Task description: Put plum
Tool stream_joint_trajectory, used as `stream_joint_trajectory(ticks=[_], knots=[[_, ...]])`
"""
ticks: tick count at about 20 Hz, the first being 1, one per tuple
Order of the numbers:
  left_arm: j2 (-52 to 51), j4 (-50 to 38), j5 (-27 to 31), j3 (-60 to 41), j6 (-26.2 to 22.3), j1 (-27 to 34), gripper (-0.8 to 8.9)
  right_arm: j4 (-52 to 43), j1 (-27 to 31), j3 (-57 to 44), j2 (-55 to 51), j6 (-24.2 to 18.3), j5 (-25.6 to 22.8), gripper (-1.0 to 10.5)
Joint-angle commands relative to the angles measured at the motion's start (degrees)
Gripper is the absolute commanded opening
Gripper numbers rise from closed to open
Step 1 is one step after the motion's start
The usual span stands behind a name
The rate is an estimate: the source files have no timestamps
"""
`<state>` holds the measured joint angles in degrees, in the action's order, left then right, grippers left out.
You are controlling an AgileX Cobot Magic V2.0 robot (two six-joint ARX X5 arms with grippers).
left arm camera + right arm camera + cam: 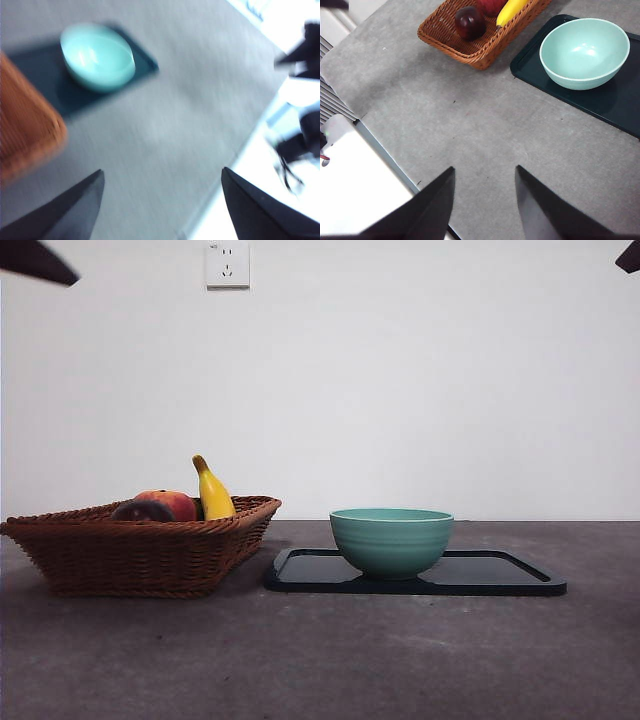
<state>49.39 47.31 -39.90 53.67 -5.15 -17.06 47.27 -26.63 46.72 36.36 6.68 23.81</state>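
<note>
The dark maroon plum [470, 22] lies in the brown wicker basket [470, 52], beside a red-orange fruit [491, 6] and a yellow banana [510, 12]. From the front, the plum [141, 511] peeks over the basket rim [140, 555] at the left. A teal bowl [391, 540] stands on a black tray [500, 575] to the right of the basket. My left gripper [162, 200] hovers open over bare table, its view blurred, with the bowl [98, 56] and the basket [22, 125] in sight. The right gripper [485, 187] is open above the table's near edge, far from the plum.
Only black arm tips [35, 260] show at the front view's top corners. A wall socket [227, 264] sits on the white wall behind. Grey tabletop [320, 660] stretches in front of basket and tray. The other arm's dark parts [302, 60] appear past the table edge.
</note>
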Motion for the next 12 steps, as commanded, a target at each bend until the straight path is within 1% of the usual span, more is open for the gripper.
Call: stream_joint_trajectory(ticks=[1,12], knots=[[0.42,2.97,-0.39,1.03,-3.74,-0.22,3.72,-0.55,-0.39,0.50,0.22,1.22,-0.04,1.9],[0.39,2.38,-0.39,1.03,-3.85,-0.22,3.72,-0.52,-0.39,0.50,0.22,1.95,-0.04,1.9]])
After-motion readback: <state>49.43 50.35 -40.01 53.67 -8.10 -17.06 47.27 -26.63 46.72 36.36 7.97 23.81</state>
